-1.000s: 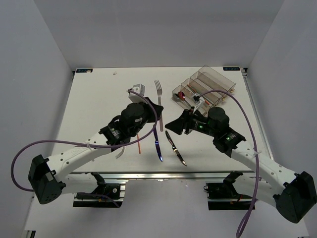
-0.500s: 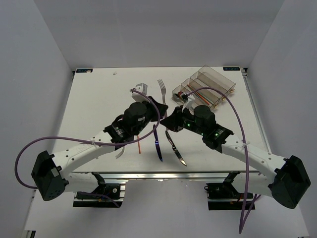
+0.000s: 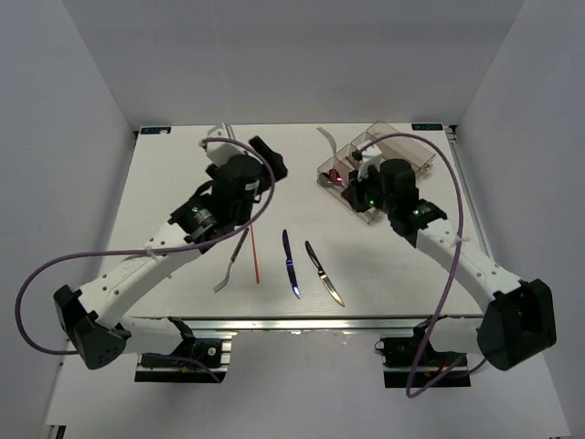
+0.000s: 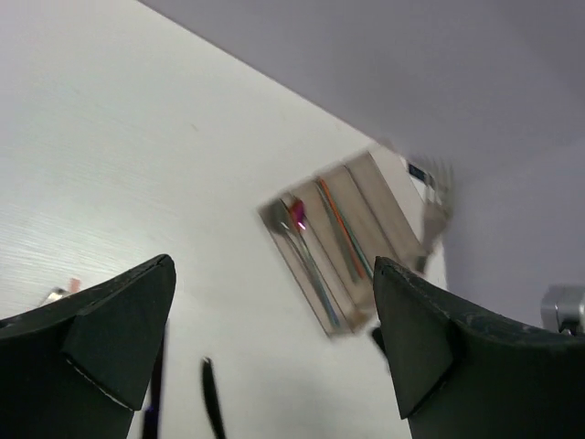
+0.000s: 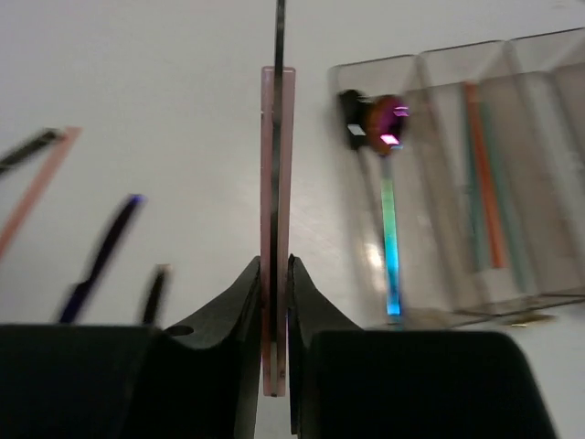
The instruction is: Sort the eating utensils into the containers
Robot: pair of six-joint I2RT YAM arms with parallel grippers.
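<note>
Shiny metal on a matt white table

The table [image 3: 164, 174] is smooth, matt white, faintly grained in the left wrist view. The tray [image 5: 539, 183] is clear, smoky plastic with glossy walls. The fork [image 5: 277, 183], seen edge-on, is thin polished metal with a pink sheen. The spoon [image 5: 388, 229] has a mirror-bright iridescent handle. The blue knife [image 3: 290, 265] and copper knife [image 3: 324, 274] gleam. The left fingers [image 4: 119, 329] are matt black plastic.

Blurry fork [image 4: 435, 206] beside tray [image 4: 361, 206]
</note>
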